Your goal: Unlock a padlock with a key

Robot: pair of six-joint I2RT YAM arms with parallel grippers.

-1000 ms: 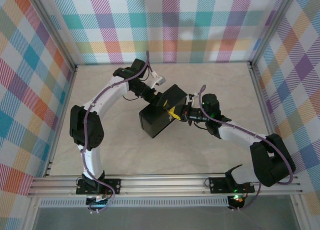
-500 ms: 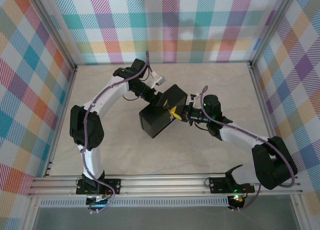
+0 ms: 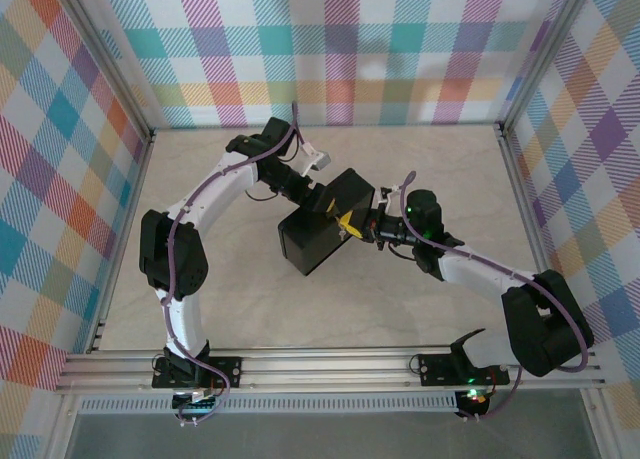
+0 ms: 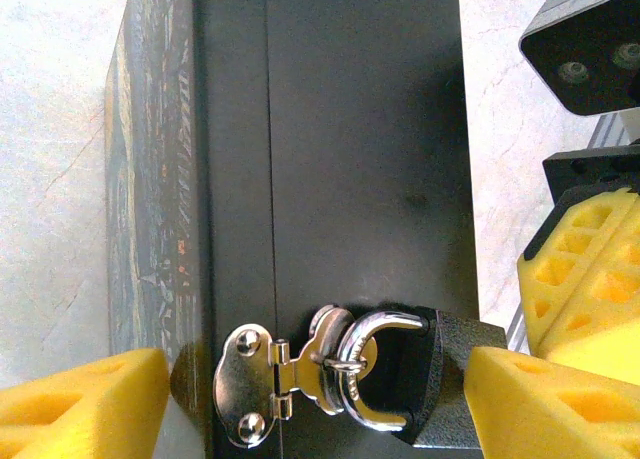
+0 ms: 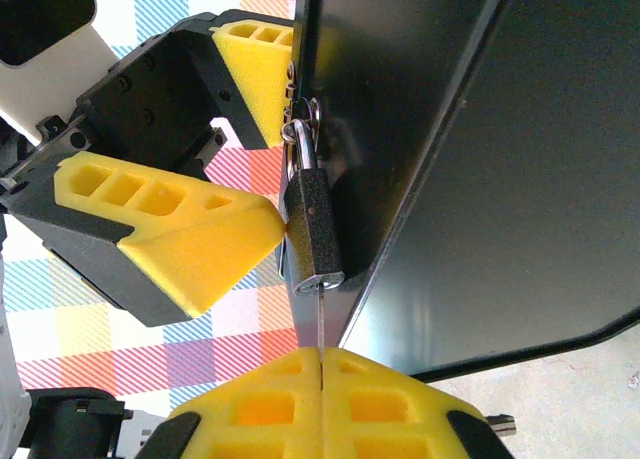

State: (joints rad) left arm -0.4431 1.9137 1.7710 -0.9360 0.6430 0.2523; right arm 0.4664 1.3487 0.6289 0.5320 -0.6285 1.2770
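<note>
Worktop carries one dark box at centre of the top view. Left arm comes in from 11 o'clock and right arm from 3 o'clock. Both hands meet at the box's 2 o'clock edge.

Step in hand, as I read it, is key insertion.
- Right hand is clenched on the key. The thin blade sticks out of the pads toward 12 o'clock and meets the bottom face of the padlock. Can't tell how deep the tip sits.
- Left hand is spread, not clamped. One pad touches the padlock body from 9 o'clock. The other sits at 11 o'clock by the box edge.
- The padlock hangs by its shackle from the silvery hasp on the box front.

Next move: push straight along the blade until seated, then roll the right wrist. The left pad has to take the torque.

In the way:
- The box wall is just beside the padlock at 3 o'clock and the left pad is at 9 o'clock, so there's little room to rotate.
- The padlock can swing on the hasp ring and may pivot off the key.
- An off-axis push would likely bend the blade.
</note>
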